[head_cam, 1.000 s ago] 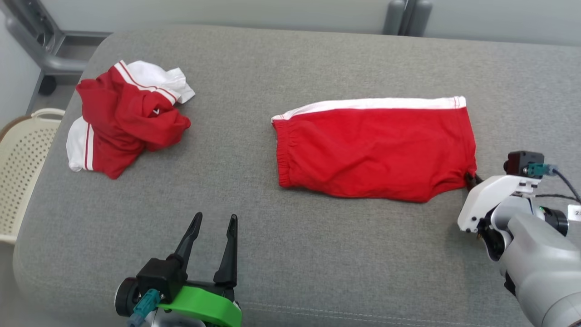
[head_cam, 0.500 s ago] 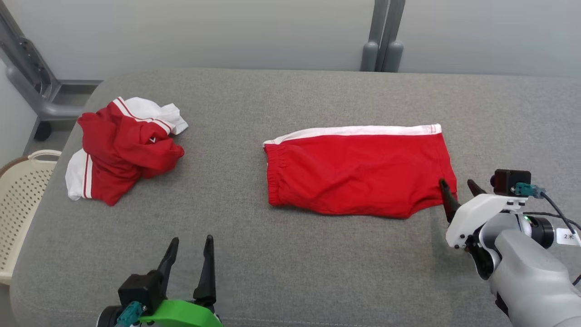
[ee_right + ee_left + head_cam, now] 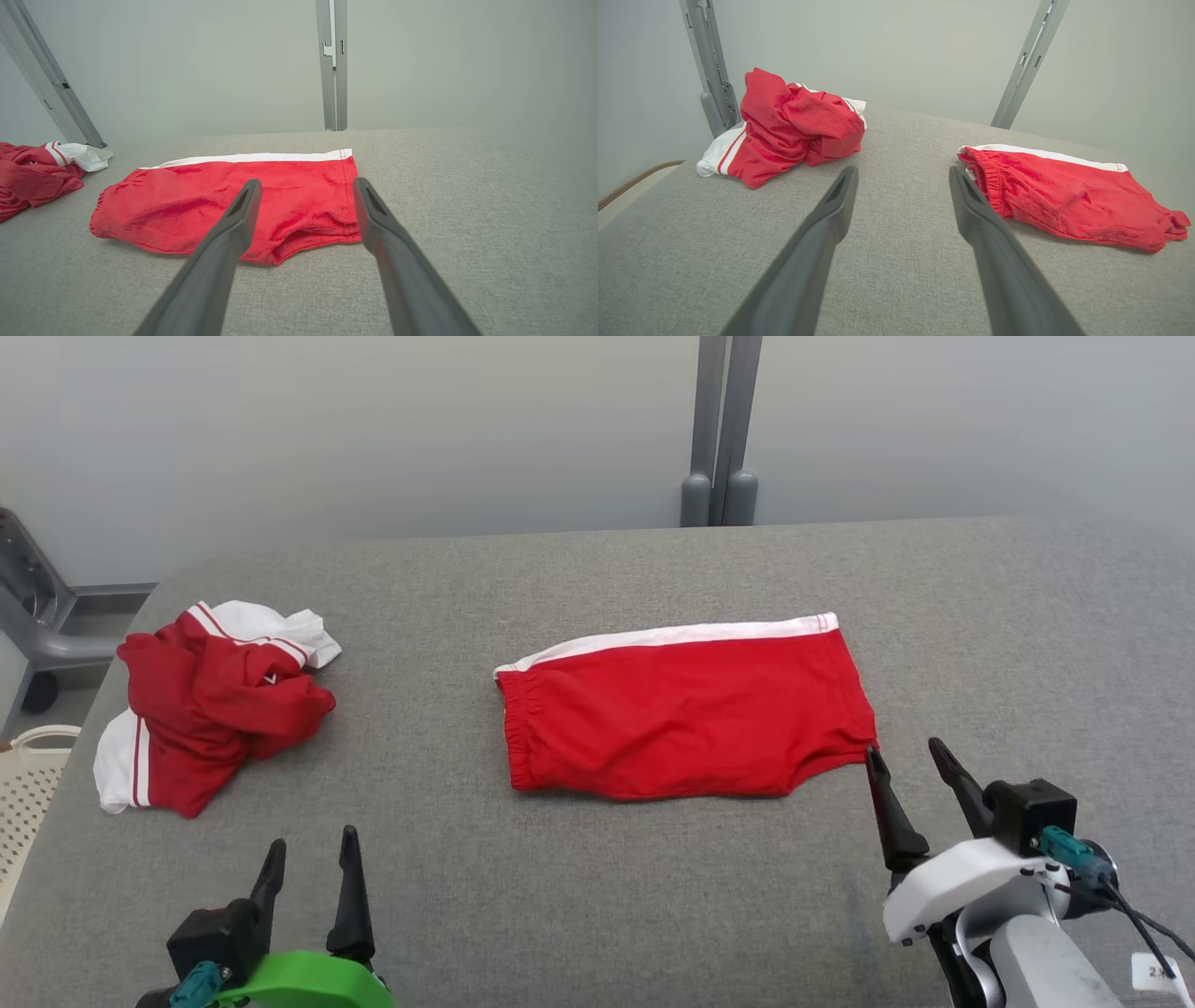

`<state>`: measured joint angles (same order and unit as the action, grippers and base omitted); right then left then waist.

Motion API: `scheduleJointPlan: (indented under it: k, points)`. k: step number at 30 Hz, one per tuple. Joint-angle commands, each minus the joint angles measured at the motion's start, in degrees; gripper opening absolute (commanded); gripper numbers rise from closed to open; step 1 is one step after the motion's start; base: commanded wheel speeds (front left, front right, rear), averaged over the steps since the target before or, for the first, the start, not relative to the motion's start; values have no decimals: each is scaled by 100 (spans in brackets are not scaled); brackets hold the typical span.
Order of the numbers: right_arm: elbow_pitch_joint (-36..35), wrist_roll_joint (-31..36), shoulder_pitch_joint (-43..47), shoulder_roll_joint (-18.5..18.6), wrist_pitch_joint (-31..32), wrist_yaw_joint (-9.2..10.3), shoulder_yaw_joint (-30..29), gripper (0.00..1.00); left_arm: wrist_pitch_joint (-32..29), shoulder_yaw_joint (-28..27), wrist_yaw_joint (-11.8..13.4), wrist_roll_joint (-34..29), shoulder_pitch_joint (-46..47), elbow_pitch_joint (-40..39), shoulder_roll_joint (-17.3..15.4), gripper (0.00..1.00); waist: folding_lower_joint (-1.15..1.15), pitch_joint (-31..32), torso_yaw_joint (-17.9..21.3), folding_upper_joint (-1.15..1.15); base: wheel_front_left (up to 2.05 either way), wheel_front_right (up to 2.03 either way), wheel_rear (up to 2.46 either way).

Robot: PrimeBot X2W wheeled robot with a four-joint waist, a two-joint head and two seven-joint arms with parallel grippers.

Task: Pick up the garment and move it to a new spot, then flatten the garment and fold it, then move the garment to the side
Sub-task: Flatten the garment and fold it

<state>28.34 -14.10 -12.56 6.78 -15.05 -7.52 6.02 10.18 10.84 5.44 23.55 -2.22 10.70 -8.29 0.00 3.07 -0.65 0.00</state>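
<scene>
Jaws of right gripper (image 3: pixel 902 748) gape empty beside the red shorts (image 3: pixel 686 719); left gripper (image 3: pixel 313 838) likewise.

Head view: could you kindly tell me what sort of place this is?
Probably a laundry-folding test room: a grey padded worktop, red shorts laid flat, a crumpled red-and-white garment, and a perforated basket beside it.
</scene>
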Motion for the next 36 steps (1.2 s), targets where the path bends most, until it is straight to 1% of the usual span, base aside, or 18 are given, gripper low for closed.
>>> scheduleJointPlan:
  k: [1, 4, 8, 12, 20, 36]
  points:
    - [-142, 87, 151, -29, -14, 6, -91, 100, 54, -65, 43, 2, 76, 17, -57, 100, 0, 41, 41, 0, 0, 0, 0]
    - [-549, 315, 482, -187, -14, 6, -222, 100, 92, -169, 67, 68, 67, 76, -120, 100, 0, 67, 79, 0, 0, 0, 0]
    - [-951, 440, 790, -291, 43, 6, -234, 100, 68, -196, -43, 66, -12, 132, -297, 100, 0, 93, 147, 0, 0, 0, 0]
    - [-1202, 561, 1008, -333, 149, 6, -223, 100, 41, -142, -152, 23, -90, 102, -456, 100, 0, 108, 179, 0, 0, 0, 0]
    - [-1436, 697, 1245, -382, 402, 6, -518, 100, -88, -3, -226, 55, -235, -37, -507, 100, 0, 121, 171, 0, 0, 0, 0]
    - [-1570, 521, 1295, -388, 528, 6, -455, 100, -169, 81, -166, 112, -267, -135, -545, 100, 0, 74, 122, 0, 0, 0, 0]
